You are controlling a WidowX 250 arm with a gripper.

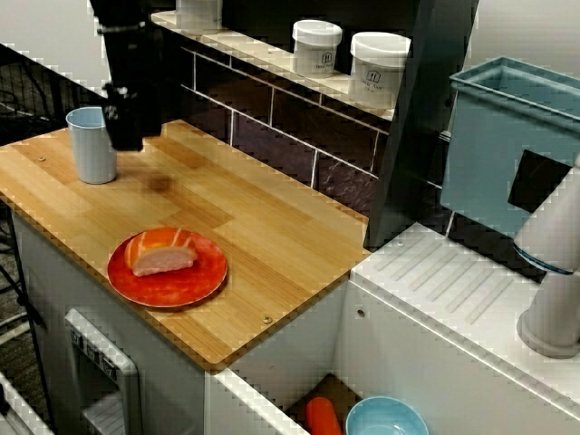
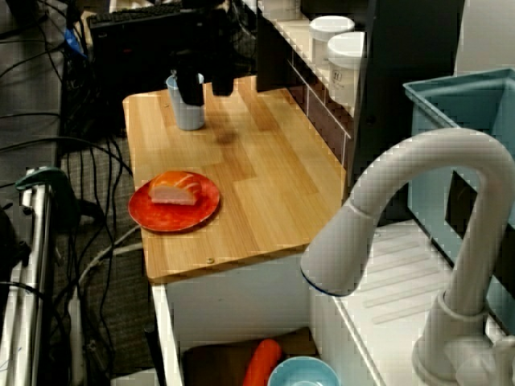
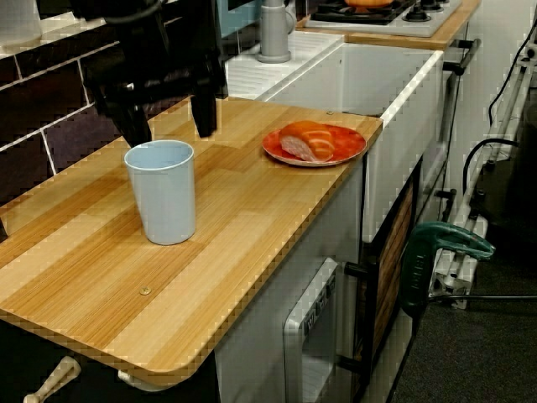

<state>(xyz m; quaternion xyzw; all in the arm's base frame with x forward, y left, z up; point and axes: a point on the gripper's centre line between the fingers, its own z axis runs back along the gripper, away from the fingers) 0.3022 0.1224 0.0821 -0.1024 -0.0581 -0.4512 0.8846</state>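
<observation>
The cup (image 1: 91,145) stands on the bench (image 1: 263,227) at the end away from the sink (image 1: 281,362), with the spread fingers (image 3: 204,117) close above and beside it (wall side). The plate (image 1: 181,288), carrying a piece of fish (image 1: 163,256), sits near the front edge, well apart. Two jars (image 1: 316,46) stand on the shelf (image 1: 272,56) behind, and a bowl (image 1: 386,419) lies in the sink.

The light wooden tabletop (image 1: 272,227) carries two things. A pale blue cup (image 1: 91,145) stands upright toward one end, and an orange-red plate (image 1: 195,285) lies flat near the front edge, well apart from the cup.
</observation>
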